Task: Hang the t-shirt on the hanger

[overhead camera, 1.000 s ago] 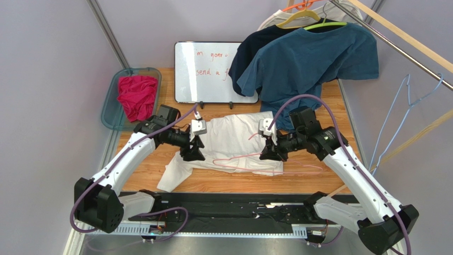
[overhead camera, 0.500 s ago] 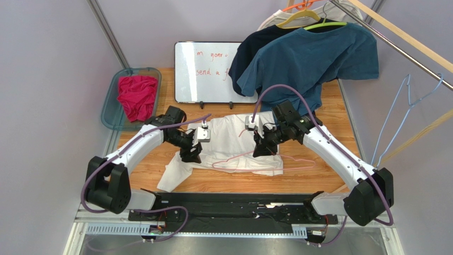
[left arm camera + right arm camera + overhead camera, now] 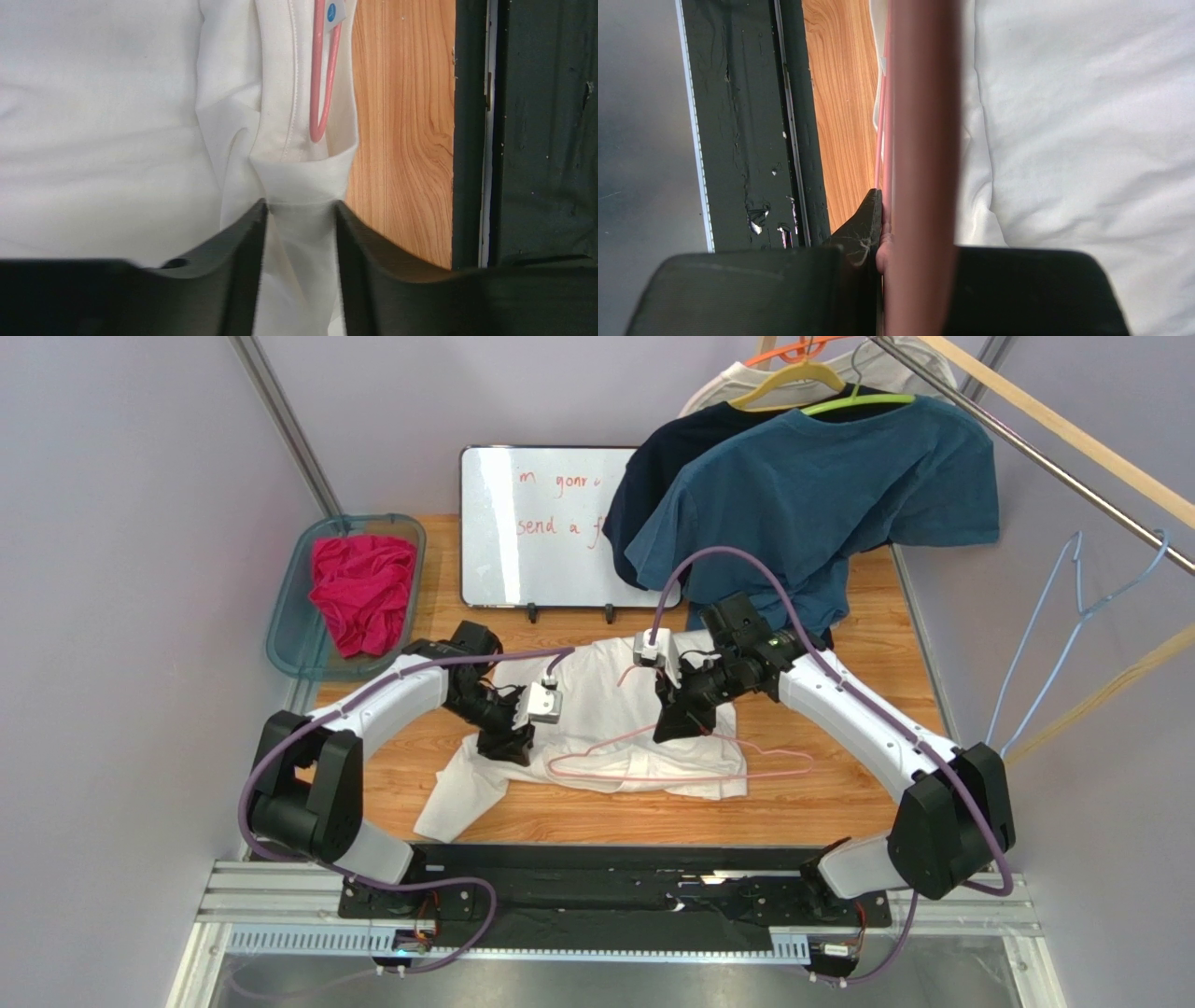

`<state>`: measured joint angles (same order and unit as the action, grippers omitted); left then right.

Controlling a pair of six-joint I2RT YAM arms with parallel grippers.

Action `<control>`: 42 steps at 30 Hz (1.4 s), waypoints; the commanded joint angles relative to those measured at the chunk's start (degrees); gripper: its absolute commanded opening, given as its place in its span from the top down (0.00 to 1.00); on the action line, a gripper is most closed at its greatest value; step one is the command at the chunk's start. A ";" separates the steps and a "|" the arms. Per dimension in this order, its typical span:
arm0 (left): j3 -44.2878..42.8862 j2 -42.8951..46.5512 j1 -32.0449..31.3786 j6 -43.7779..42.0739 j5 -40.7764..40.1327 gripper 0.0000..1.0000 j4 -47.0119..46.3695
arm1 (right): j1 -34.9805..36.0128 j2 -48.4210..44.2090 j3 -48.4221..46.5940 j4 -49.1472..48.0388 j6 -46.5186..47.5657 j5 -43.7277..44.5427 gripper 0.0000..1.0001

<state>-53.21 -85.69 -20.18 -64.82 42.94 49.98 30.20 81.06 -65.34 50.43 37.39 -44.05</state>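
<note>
The wooden bench (image 3: 870,658) fills the middle of the booth. Above its 1 o'clock corner a teal-blue t-shirt (image 3: 828,490) hangs from a lime-green hanger (image 3: 856,399) on a rail. A whiteboard (image 3: 547,525) with red writing stands propped at 12 o'clock.

The t-shirt (image 3: 603,693), white and rumpled, lies flat at the centre of the bench, with one sleeve trailing off toward 7 o'clock. At 10 o'clock a clear teal bin (image 3: 292,595) holds a crumpled red cloth (image 3: 362,588). One light blue wire hanger dangles from the rail at 3 o'clock.

The hanger (image 3: 924,140), thin and pink, rests across the near half of the t-shirt. Its arms run from 9 to 3 o'clock and its peak points to 12 o'clock. In the left wrist view its rounded end lies against a stitched hem of the t-shirt.

The right gripper (image 3: 675,725) is clamped tight on the hanger's wire near the peak. The left gripper (image 3: 300,210), at 9 o'clock from the hanger's end, stands about half closed, with a gathered fold of the t-shirt's edge pinched between its fingers (image 3: 246,266).
</note>
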 commanded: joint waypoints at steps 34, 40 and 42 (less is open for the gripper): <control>-16.22 12.21 -8.46 19.01 4.61 1.00 2.06 | 7.60 8.06 -5.59 -27.40 -22.09 -7.71 1.00; -19.47 11.25 -8.38 25.35 -0.48 1.00 -0.23 | 7.51 8.07 -3.04 -31.80 -22.36 -5.61 1.00; -20.00 11.95 -8.38 26.75 -0.49 1.00 -1.19 | 7.07 7.98 -3.12 -33.20 -22.79 -5.34 1.00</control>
<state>-69.56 -75.33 -27.86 -43.53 41.10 53.45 37.34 88.99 -68.58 24.93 15.92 -50.48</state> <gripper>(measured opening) 0.007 0.028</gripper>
